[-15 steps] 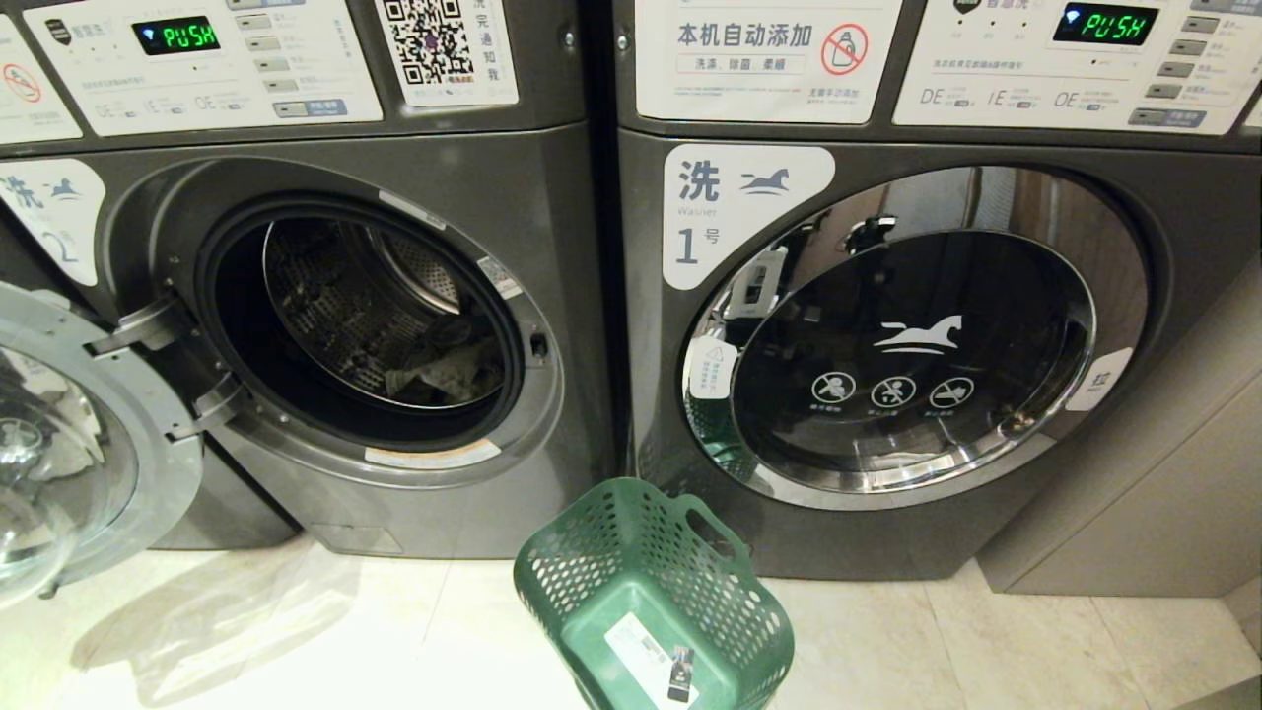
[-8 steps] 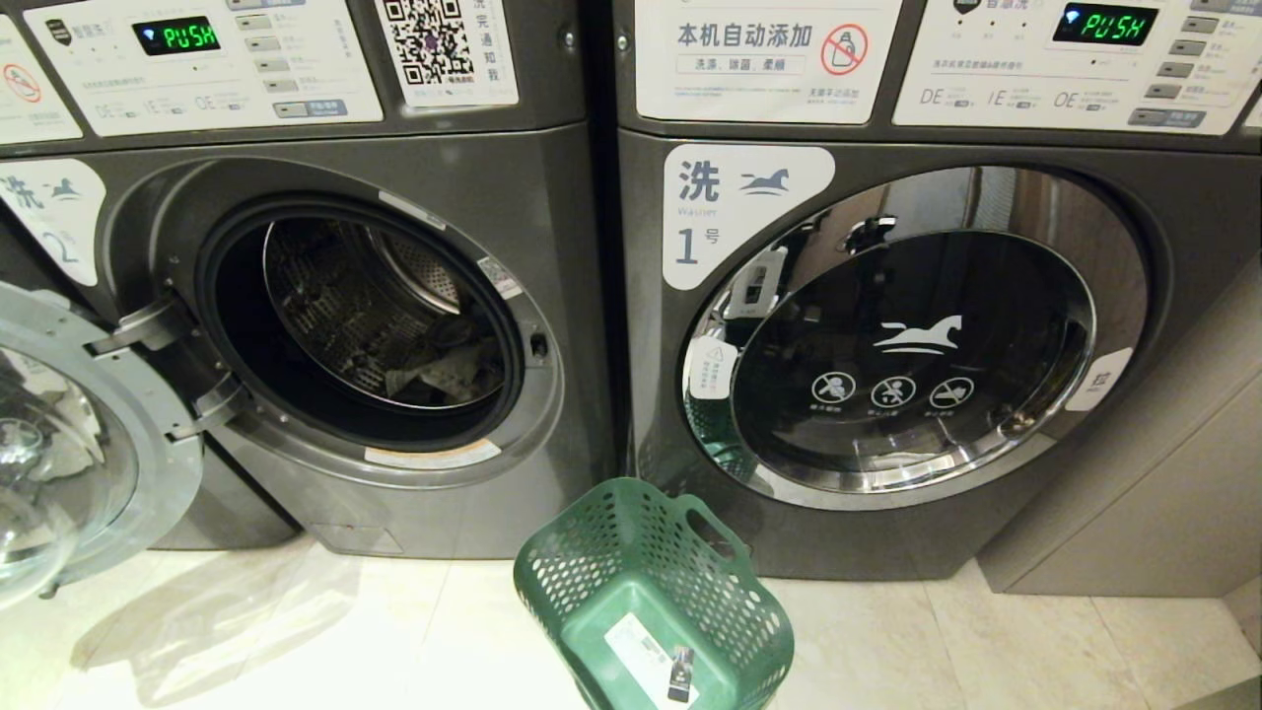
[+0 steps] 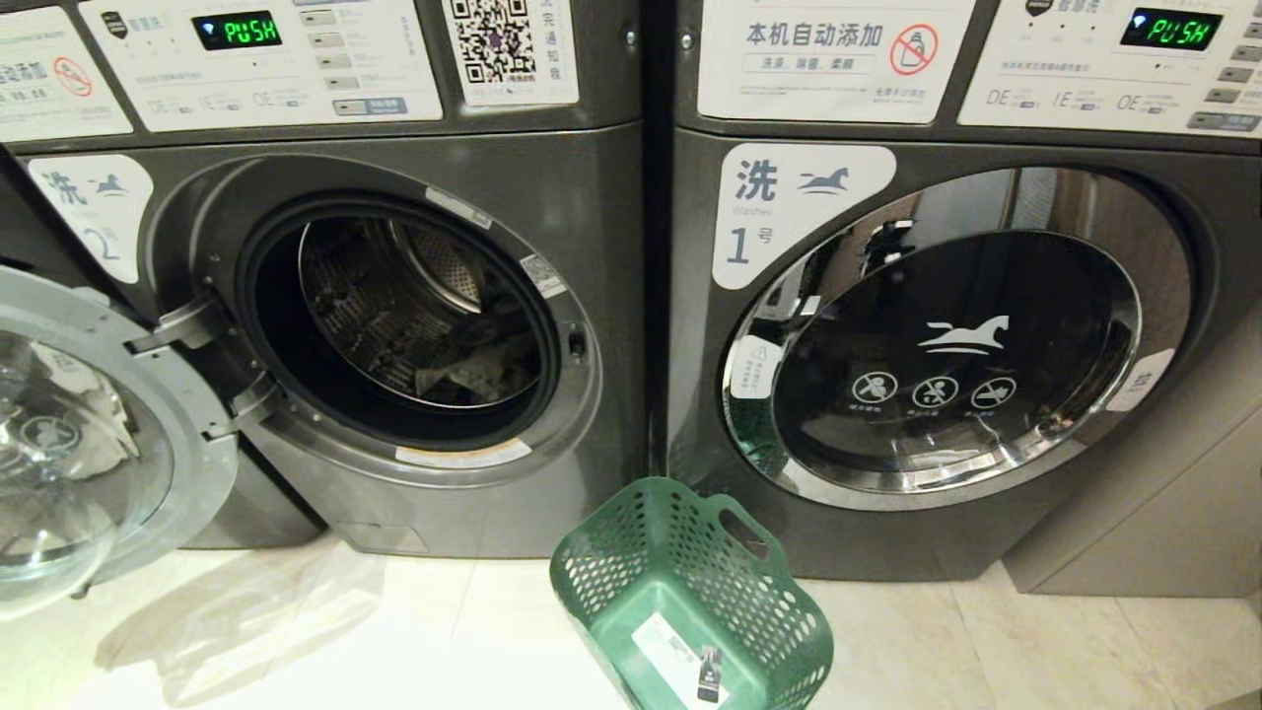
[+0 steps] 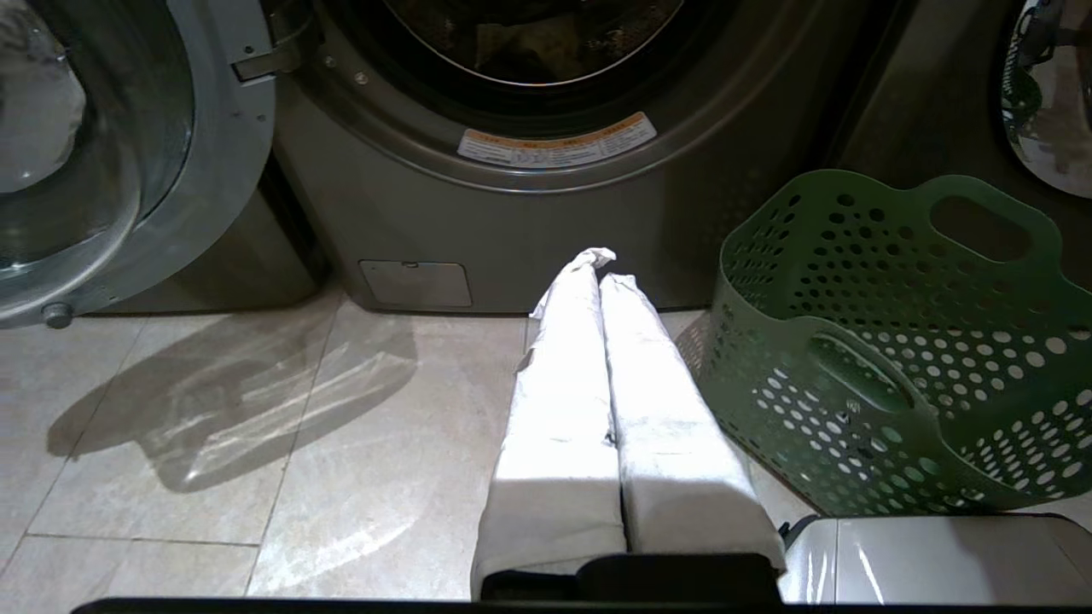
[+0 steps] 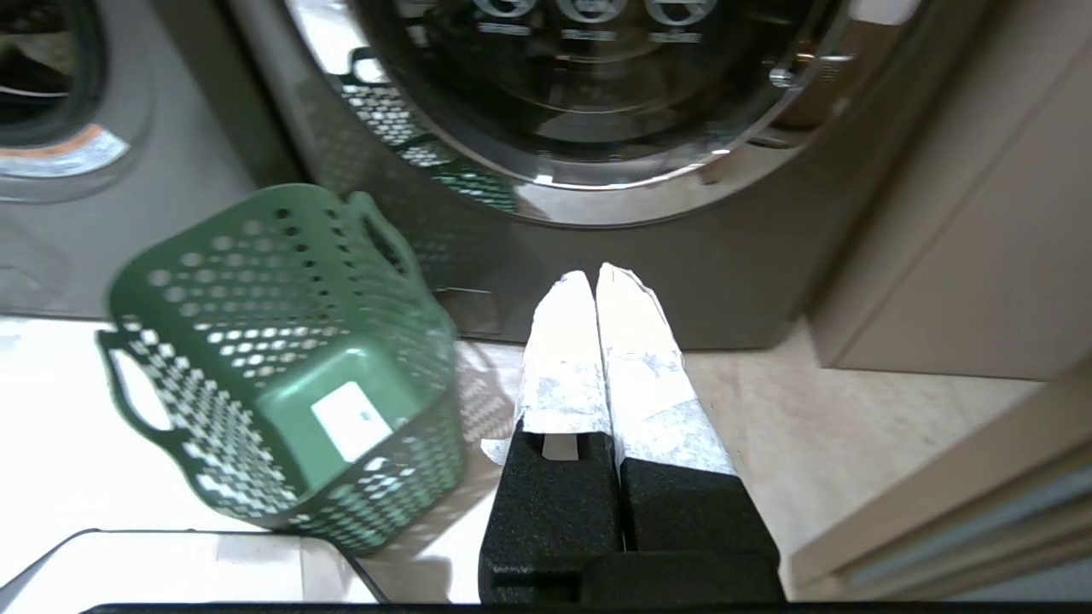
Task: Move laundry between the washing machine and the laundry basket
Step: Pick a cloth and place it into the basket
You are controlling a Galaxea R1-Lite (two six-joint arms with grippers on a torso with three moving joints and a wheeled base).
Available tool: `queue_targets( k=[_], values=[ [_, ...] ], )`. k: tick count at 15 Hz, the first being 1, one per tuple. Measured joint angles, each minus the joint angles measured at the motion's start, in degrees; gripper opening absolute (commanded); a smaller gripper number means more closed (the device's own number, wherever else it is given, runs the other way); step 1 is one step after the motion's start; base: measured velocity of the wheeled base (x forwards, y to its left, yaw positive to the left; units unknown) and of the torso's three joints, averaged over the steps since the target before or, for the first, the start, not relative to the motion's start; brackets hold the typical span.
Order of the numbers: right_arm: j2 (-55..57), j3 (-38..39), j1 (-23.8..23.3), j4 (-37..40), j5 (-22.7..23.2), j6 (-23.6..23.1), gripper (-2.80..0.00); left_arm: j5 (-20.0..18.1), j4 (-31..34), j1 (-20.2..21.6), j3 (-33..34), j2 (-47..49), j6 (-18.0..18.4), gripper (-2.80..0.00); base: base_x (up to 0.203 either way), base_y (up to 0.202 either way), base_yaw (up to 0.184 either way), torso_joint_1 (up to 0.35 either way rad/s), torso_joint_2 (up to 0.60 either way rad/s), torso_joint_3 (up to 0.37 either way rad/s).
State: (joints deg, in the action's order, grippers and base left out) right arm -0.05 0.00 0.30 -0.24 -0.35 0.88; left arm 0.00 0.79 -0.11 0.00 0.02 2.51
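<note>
The washing machine (image 3: 582,247) marked 2 stands at the left with its round glass door (image 3: 89,444) swung wide open. Inside the steel drum lies the grey-olive laundry (image 3: 473,365), also glimpsed in the left wrist view as laundry (image 4: 529,38). The green laundry basket (image 3: 690,582) sits on the floor between the two washers, upright and empty, its white label showing. My left gripper (image 4: 599,266) is shut and empty, low over the tiles left of the laundry basket (image 4: 896,341). My right gripper (image 5: 595,278) is shut and empty, right of the laundry basket (image 5: 281,358). Neither arm shows in the head view.
The alike washer marked 1 (image 3: 946,335) stands to the right, door closed. A beige cabinet side (image 3: 1163,513) juts out at the far right. The open door overhangs the pale tiled floor (image 3: 296,631) at the left.
The whole head view has shifted rightward, so the camera has turned or moved left. The things themselves have not moved.
</note>
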Motion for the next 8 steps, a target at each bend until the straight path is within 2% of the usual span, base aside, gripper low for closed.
queue_targets(
  k=[8],
  values=[
    [0.00, 0.00, 0.00, 0.01, 0.01, 0.07, -2.80, 0.00, -0.02, 0.01, 0.00, 0.00, -0.50, -2.80, 0.000, 0.195, -0.002, 0.002, 0.00, 0.004]
  ],
)
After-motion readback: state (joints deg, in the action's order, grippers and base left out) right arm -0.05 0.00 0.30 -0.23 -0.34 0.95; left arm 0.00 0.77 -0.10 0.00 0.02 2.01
